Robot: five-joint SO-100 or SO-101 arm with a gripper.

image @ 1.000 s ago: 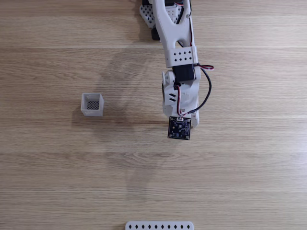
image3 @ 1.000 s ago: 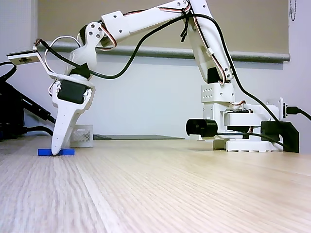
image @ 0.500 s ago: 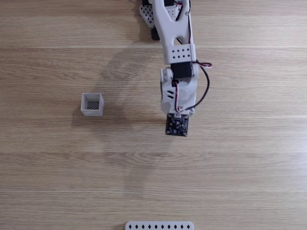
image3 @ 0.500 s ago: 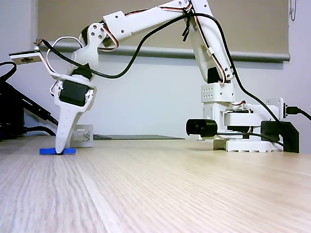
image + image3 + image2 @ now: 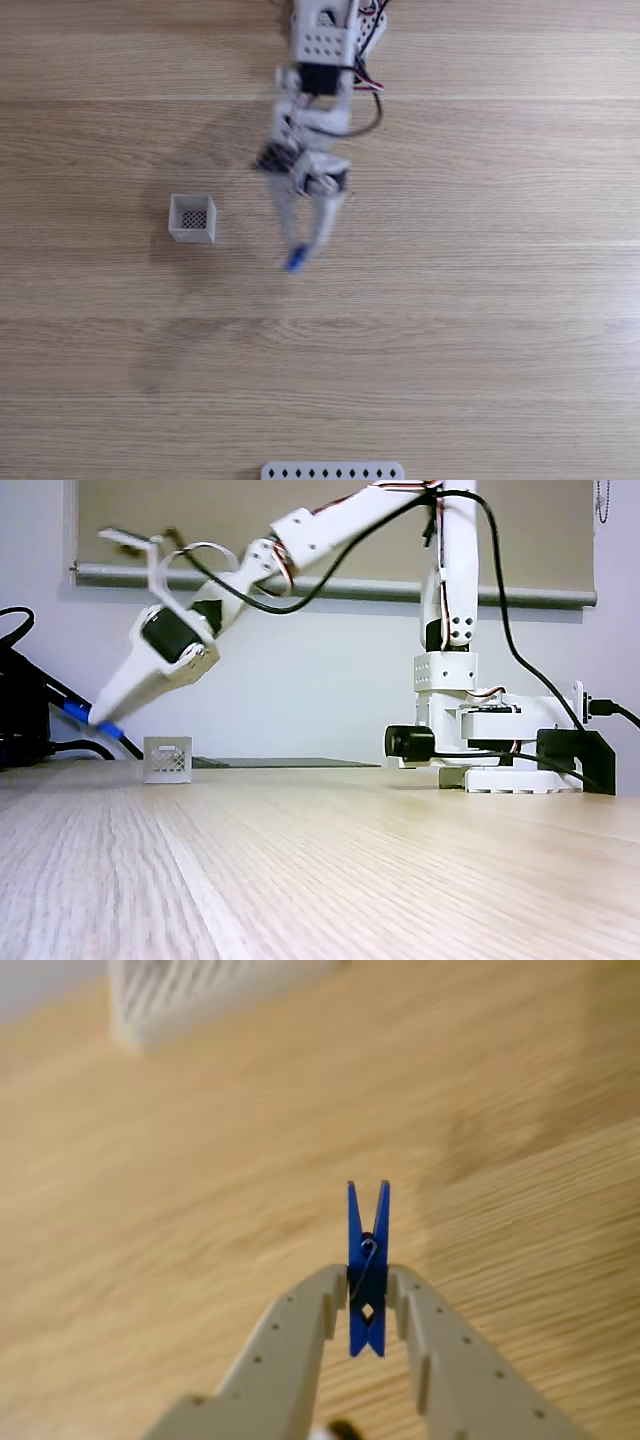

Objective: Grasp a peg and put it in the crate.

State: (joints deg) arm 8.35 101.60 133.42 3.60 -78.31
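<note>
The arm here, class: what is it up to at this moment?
A single robot arm holds a blue peg pinched between its gripper fingers, lifted clear of the wooden table. In the side fixed view the peg hangs in the air above and a little left of the crate. From above, the peg is to the right of the crate, not yet over it. The crate looks empty, so the drop is not yet done.
</note>
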